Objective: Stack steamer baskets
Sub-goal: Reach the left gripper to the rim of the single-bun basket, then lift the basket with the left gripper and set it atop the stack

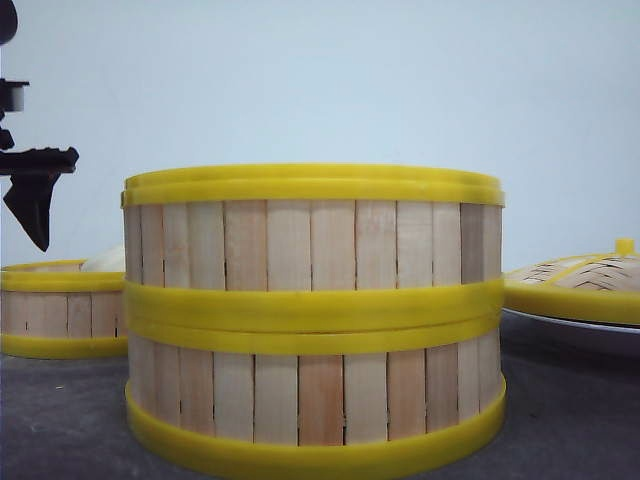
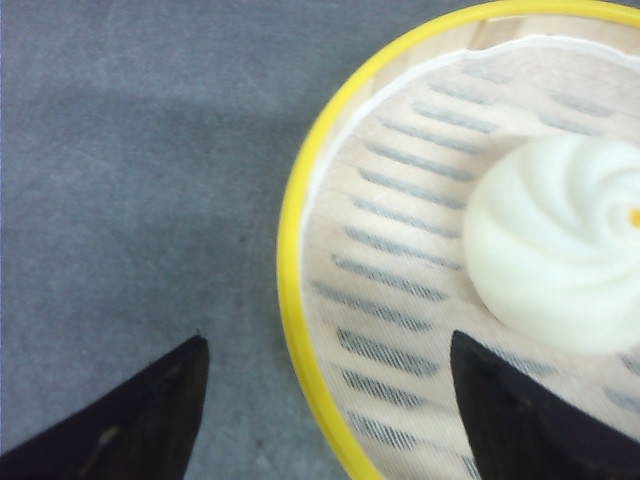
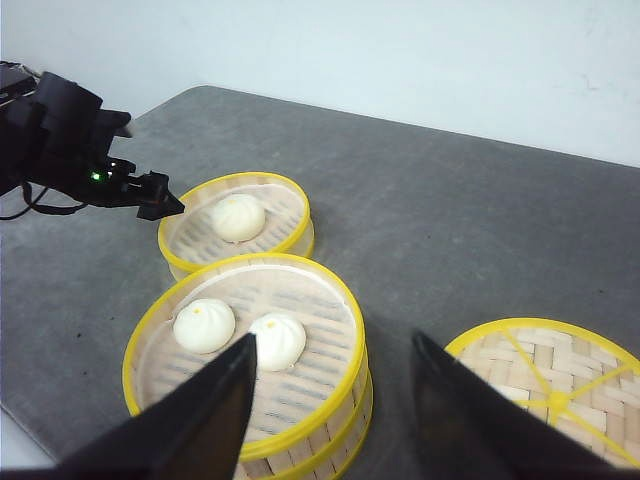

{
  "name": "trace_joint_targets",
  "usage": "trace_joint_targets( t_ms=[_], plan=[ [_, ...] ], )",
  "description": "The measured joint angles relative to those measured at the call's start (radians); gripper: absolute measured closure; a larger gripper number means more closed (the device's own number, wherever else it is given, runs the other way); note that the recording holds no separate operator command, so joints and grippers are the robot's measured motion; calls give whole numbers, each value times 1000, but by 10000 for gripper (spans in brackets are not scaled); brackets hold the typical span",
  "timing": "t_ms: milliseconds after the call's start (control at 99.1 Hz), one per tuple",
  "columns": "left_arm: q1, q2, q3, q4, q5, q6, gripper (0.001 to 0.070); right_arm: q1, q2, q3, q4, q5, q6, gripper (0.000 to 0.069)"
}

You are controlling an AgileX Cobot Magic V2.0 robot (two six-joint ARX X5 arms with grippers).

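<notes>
Yellow-rimmed and slatted, two steamer baskets already sit as a stack (image 1: 313,320) right in front of you, its top tier holding two white buns (image 3: 240,332); the single basket (image 3: 238,226) still to go stands just behind it toward your left, with one bun (image 2: 560,255) inside. Your left gripper (image 2: 320,410) hovers over that basket's left rim (image 2: 300,240), jaws spread apart, one finger outside the wall and one above the mesh floor. Lower it so the inner finger clears the bun, close on the rim and wall, and lift straight up and level before carrying it over the stack; I judge a tilted lift would roll the bun. Set it down rim on rim, centred. Your right gripper (image 3: 330,410) hangs back, short of the stack, also spread and empty, so keep it clear of the path. Off to the right, the woven lid (image 3: 555,385) rests on a white plate (image 1: 590,330), apart from the stack and not in the way.
</notes>
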Motion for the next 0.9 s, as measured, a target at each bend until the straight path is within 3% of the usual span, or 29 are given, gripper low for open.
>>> trace_joint_targets(
  t_ms=[141, 494, 656, 898],
  plan=[
    [12, 23, 0, 24, 0, -14, 347, 0, 0, 0, 1, 0, 0, 399],
    [18, 85, 0, 40, 0, -32, 450, 0, 0, 0, 11, 2, 0, 417],
    [18, 90, 0, 40, 0, -37, 579, 0, 3, 0, 14, 2, 0, 420],
    [18, 117, 5, 29, 2, -50, 602, 0, 6, 0, 36, 2, 0, 420]
  ],
)
